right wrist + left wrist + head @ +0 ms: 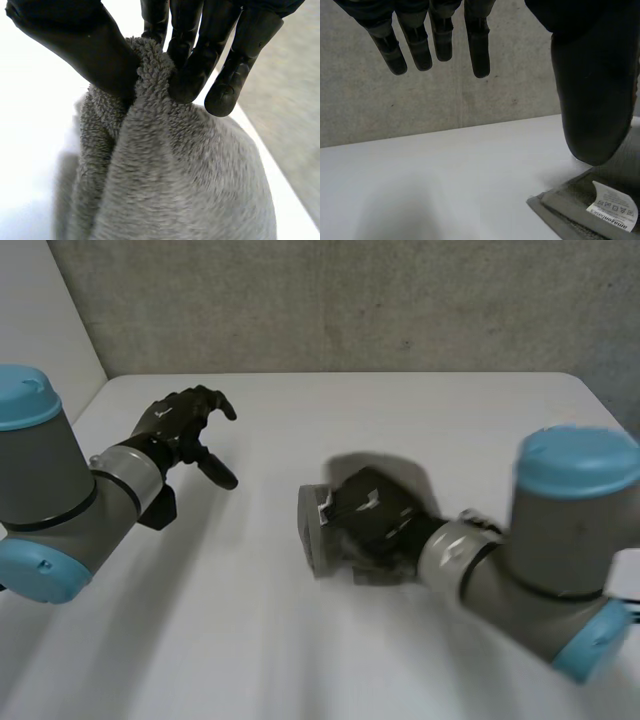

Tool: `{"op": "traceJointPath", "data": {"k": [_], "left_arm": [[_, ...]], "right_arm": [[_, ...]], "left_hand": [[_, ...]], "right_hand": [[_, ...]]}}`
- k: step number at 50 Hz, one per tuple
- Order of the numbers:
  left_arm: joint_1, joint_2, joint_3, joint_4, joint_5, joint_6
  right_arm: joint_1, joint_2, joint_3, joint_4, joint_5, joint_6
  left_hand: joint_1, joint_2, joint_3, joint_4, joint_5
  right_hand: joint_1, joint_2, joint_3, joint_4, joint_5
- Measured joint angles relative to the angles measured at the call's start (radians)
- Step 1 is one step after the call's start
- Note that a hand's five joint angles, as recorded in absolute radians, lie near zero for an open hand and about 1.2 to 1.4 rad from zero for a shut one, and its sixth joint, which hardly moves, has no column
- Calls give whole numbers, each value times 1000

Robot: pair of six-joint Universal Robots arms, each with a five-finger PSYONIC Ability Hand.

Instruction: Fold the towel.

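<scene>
Grey terry towel [175, 175], soft and limp, bunches where the right hand [200, 55] pinches a fold; corners likely give better hold. Left hand [182, 428] hangs loose, empty.

Grey towel [175, 190], white table [300, 640], black right hand [90, 45].

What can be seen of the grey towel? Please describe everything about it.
The towel is grey, thick, looped terry cloth, bunched into a folded bundle on the white table, near its middle. The right hand pinches a fold of it between thumb and fingers. A white care label lies on one layered corner.
</scene>
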Motion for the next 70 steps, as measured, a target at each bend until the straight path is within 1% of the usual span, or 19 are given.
{"op": "traceJointPath", "data": {"k": [3,5,6,8,9,10,12,17,22,25,28,34,40,48,55,60,65,67,70], "left_arm": [[-6,0,4,1,-1,-2],[-12,-1,10,3,-1,-4],[-15,-2,13,4,-1,-4],[-20,-4,19,7,-2,-5],[-24,-6,24,10,-2,-5],[-27,-8,29,12,-2,-5],[-33,-14,40,18,-2,-6],[-52,-44,86,31,-3,-11],[-98,-93,147,29,-5,-39],[-122,-113,167,26,-6,-61],[-170,-143,179,21,-6,-96],[-259,-208,181,3,-6,-129],[-323,-297,188,-3,-13,-127],[-333,-396,199,-7,-18,-118],[-311,-401,192,-13,-18,-116],[-292,-348,191,-21,-17,-115],[-284,-238,199,-27,-14,-115],[-282,-190,203,-29,-13,-115],[-274,-104,206,-31,-14,-115]], "right_arm": [[56,57,-17,-3,17,3],[74,89,-28,-8,45,9],[76,102,-33,-13,65,13],[74,110,-36,-18,87,19],[66,115,-37,-27,112,31],[58,114,-37,-34,131,42],[39,103,-33,-46,161,72],[-28,18,2,-64,208,199],[-101,-78,53,-64,210,337],[-136,-106,69,-61,207,381],[-194,-130,79,-58,195,432],[-254,-91,57,-43,133,474],[-266,19,2,-2,59,538],[-255,164,-57,22,46,564],[-247,215,-85,32,55,531],[-245,169,-94,43,57,521],[-244,53,-104,44,70,539],[-245,9,-111,42,92,550],[-244,-67,-131,38,174,568]], "left_hand": [[0,0,0,0,0],[0,0,0,0,0],[0,0,0,0,0],[0,0,0,0,0],[0,0,0,0,0],[0,0,0,0,0],[0,0,0,0,0],[0,0,0,0,0],[0,0,0,0,0],[0,0,0,0,0],[0,0,0,0,0],[0,0,0,0,0],[0,0,0,0,0],[0,0,0,0,0],[0,0,0,0,0],[0,0,0,0,0],[0,0,0,0,0],[0,0,0,0,0],[0,0,0,0,-1]], "right_hand": [[-101,-40,-102,-103,-94],[-378,-311,-365,-365,-377],[-550,-493,-517,-524,-546],[-722,-671,-694,-700,-724],[-921,-876,-898,-917,-955],[-1022,-982,-1005,-1015,-1055],[-1089,-1039,-1084,-1082,-1111],[-1103,-1044,-1099,-1092,-1111],[-1103,-1044,-1099,-1092,-1111],[-1103,-1044,-1099,-1092,-1111],[-1103,-1044,-1099,-1092,-1111],[-1103,-1044,-1099,-1092,-1111],[-1103,-1044,-1099,-1092,-1111],[-1103,-1044,-1099,-1092,-1111],[-1112,-1044,-1103,-1092,-1111],[-1112,-1044,-1103,-1092,-1111],[-1112,-1044,-1103,-1092,-1111],[-1112,-1044,-1103,-1092,-1111],[-1112,-1044,-1103,-1092,-1111]]}}
